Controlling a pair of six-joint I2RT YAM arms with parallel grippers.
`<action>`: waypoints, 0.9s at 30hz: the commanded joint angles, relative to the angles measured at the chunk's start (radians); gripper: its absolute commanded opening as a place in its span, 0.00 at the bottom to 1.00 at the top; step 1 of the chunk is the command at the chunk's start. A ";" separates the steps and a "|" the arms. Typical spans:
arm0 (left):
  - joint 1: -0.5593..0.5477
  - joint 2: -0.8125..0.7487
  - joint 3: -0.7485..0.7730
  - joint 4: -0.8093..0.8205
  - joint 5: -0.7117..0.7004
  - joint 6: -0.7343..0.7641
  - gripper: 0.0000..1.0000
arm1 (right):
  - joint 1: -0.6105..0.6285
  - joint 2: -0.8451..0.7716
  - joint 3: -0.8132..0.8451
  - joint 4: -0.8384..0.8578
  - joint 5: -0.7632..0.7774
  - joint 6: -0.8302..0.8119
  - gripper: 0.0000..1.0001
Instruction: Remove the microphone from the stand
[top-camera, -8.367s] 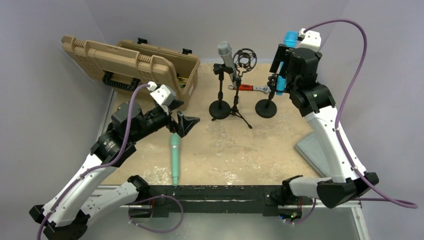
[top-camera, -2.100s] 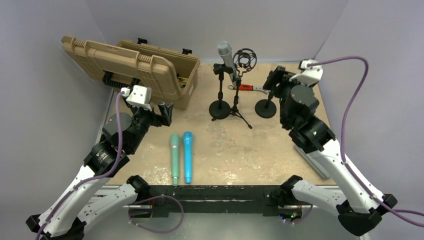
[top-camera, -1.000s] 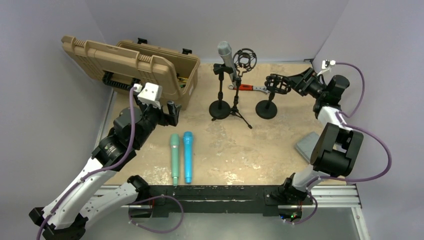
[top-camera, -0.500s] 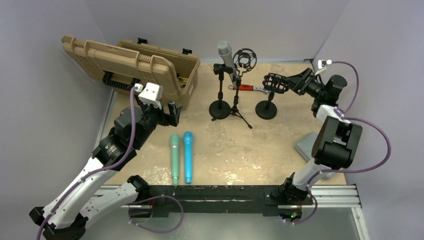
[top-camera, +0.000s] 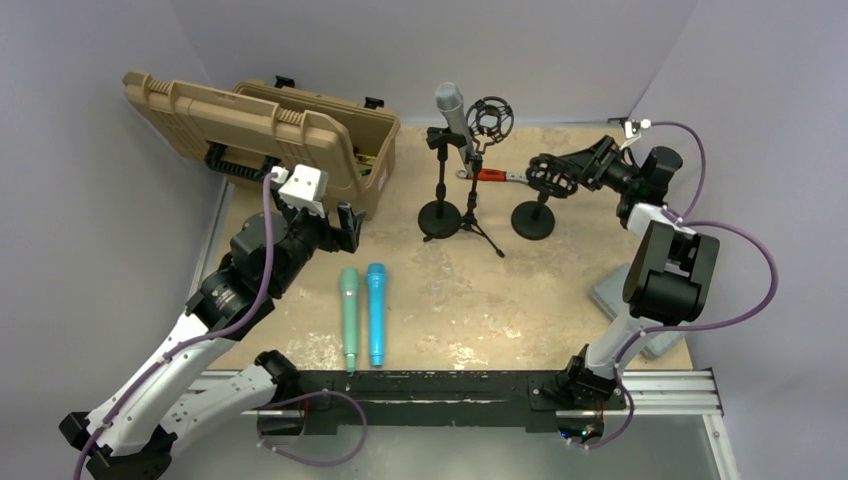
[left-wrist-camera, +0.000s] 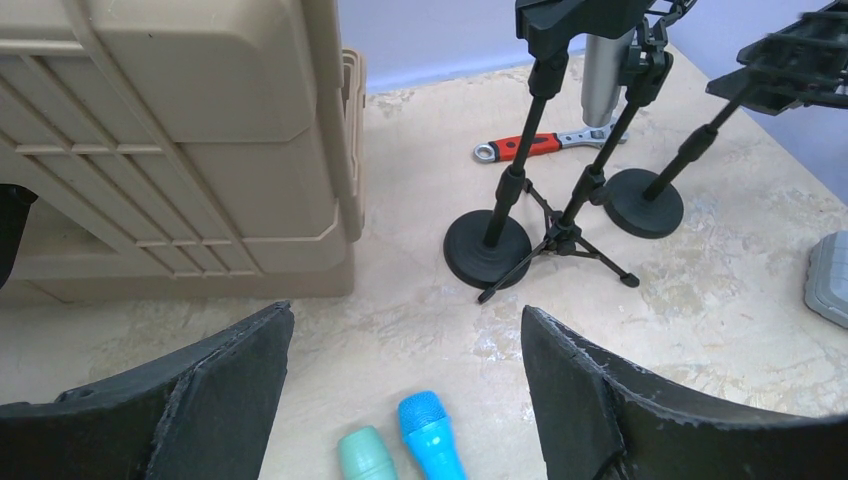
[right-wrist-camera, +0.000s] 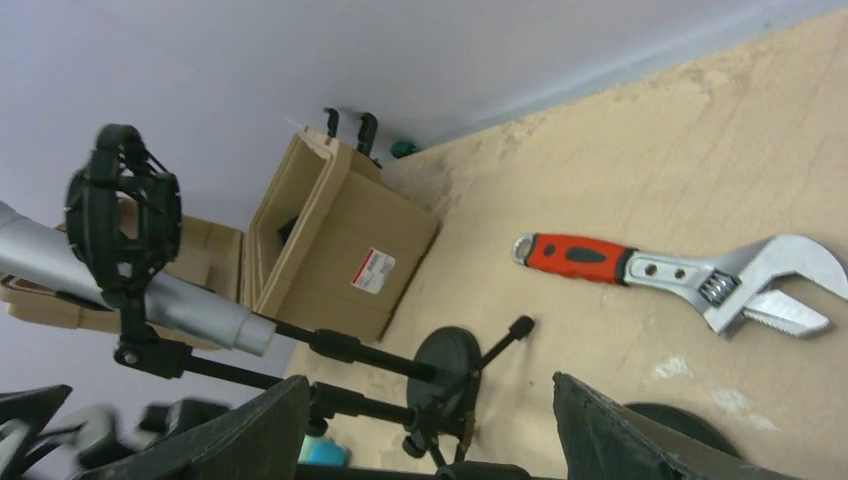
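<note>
Grey metal microphone (top-camera: 452, 112), the only one in a clip. It sits at the table's 12 o'clock, held by the round-based stand (top-camera: 440, 190). Long axis tilted: mesh head up toward 11 o'clock, tail down toward 5.

My left gripper (left-wrist-camera: 405, 315): jaws spread wide, nothing in them, high beside the tan case (top-camera: 260, 125). From here the microphone lies between 1 and 2 o'clock, and no higher.

My right gripper (right-wrist-camera: 430, 385): also wide and empty, at clip height by the empty stand (top-camera: 533, 210). Whether it touches that clip I cannot tell. From here the microphone lies about 10 o'clock, with the tripod shock mount (top-camera: 489, 115) in between.

Green microphone (top-camera: 349, 310) and blue microphone (top-camera: 376, 310) lie flat, side by side, near 7 o'clock.

Judgement: both arms are about equally near. The left has the clearer line to the body. The pull should follow the tilted axis, head-ward.
</note>
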 joint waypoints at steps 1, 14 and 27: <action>-0.004 -0.005 0.039 0.013 0.017 -0.014 0.82 | 0.002 -0.003 -0.017 -0.057 0.045 -0.088 0.88; -0.004 0.000 0.042 0.012 0.027 -0.017 0.82 | -0.004 -0.025 0.058 -0.003 0.024 0.017 0.88; -0.003 0.007 0.042 0.011 0.034 -0.022 0.82 | -0.005 0.007 0.061 0.252 -0.110 0.192 0.90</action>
